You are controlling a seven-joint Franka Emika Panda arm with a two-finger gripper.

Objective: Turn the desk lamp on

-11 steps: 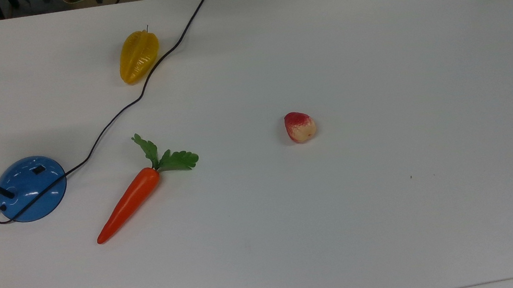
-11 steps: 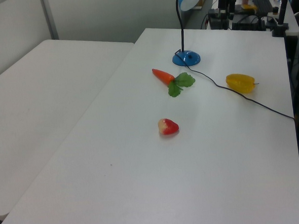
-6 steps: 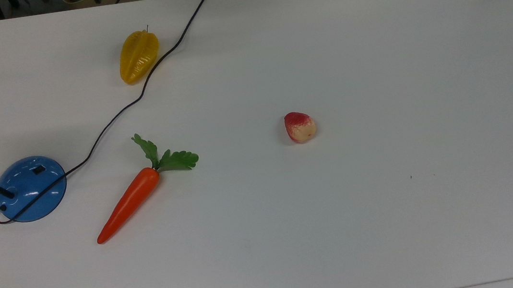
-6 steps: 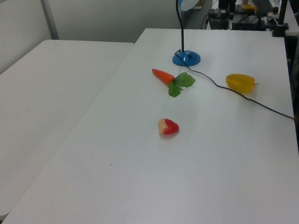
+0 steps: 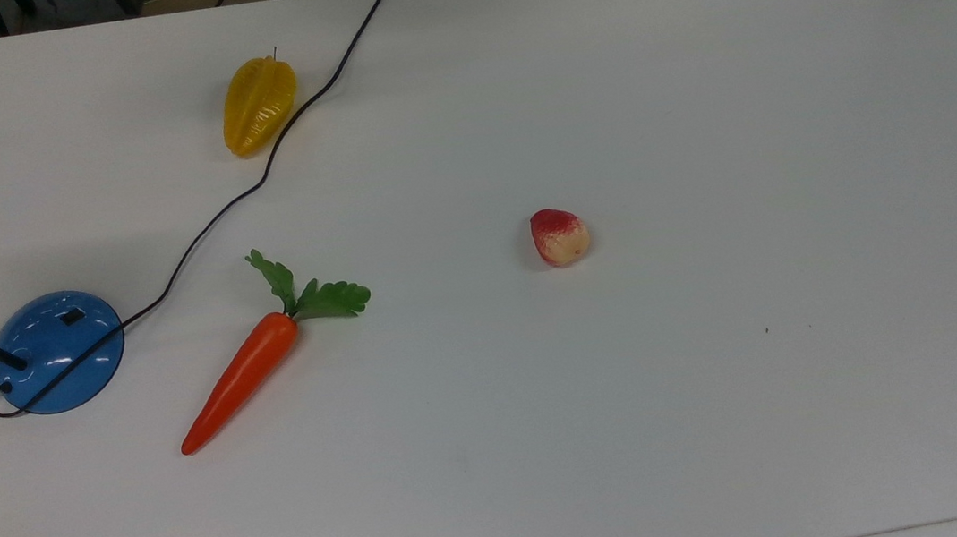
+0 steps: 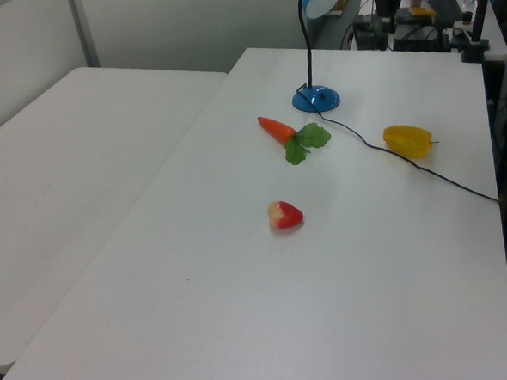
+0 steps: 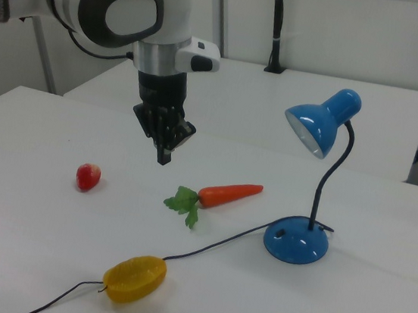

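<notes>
The desk lamp [image 7: 309, 176] stands at the top view's left edge on the white worktop [image 5: 699, 144], its shade cut off there. Glossy dome base looks light and slippery, so it may skid; the neck bends. No grasp needed, press the small black switch [image 5: 71, 317] straight down (judging by eye). The gripper [image 7: 165, 149] hangs high in the air in the right view, jaws pinched together, approx. touching. Cord [image 5: 283, 137] runs off the worktop's far edge.

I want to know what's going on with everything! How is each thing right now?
desk lamp: upright, not lit.
switch: on the lamp's base, untouched.
gripper: in the air, fingers shut, holding nothing.
carrot: lying flat.
strawberry: lying alone.
yellow starfruit: lying beside the cord.
</notes>
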